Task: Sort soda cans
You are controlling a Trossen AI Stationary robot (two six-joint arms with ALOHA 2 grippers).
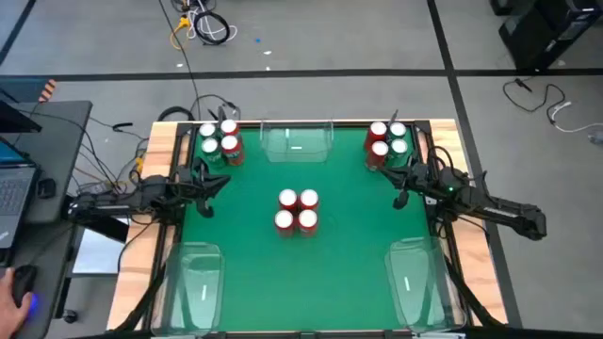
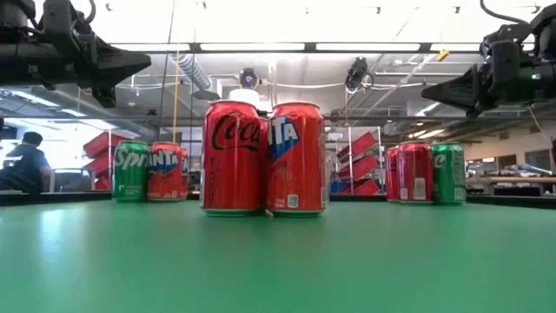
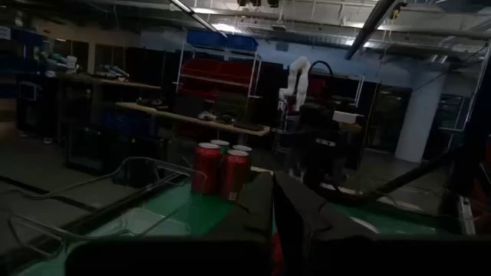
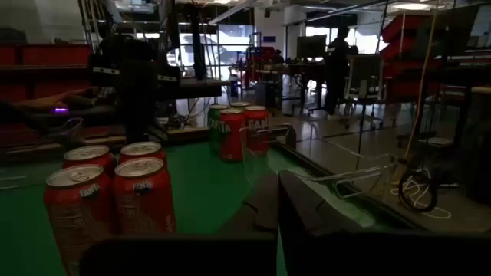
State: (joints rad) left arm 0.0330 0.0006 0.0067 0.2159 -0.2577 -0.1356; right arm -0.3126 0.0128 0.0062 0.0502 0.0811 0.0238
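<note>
Three groups of soda cans stand upright on the green table top. Red ones are at the centre [image 1: 297, 209] [image 2: 263, 158] [image 4: 107, 192]. Red and green ones stand at the far left [image 1: 219, 141] [image 2: 148, 171] [image 4: 238, 126] and at the far right [image 1: 388, 141] [image 2: 426, 172] [image 3: 219, 169]. My left gripper [image 1: 209, 184] [image 3: 272, 207] hovers shut, left of the centre group and near the far-left cans. My right gripper [image 1: 403, 184] [image 4: 276, 203] hovers shut beside the far-right cans. Both are above the table, clear of every can.
Three clear plastic trays lie on the table: one at the far middle [image 1: 297, 141], one at the near left [image 1: 198, 282], one at the near right [image 1: 415, 282]. Wooden rails [image 1: 151, 226] edge the table. A laptop desk [image 1: 28, 179] stands to the left.
</note>
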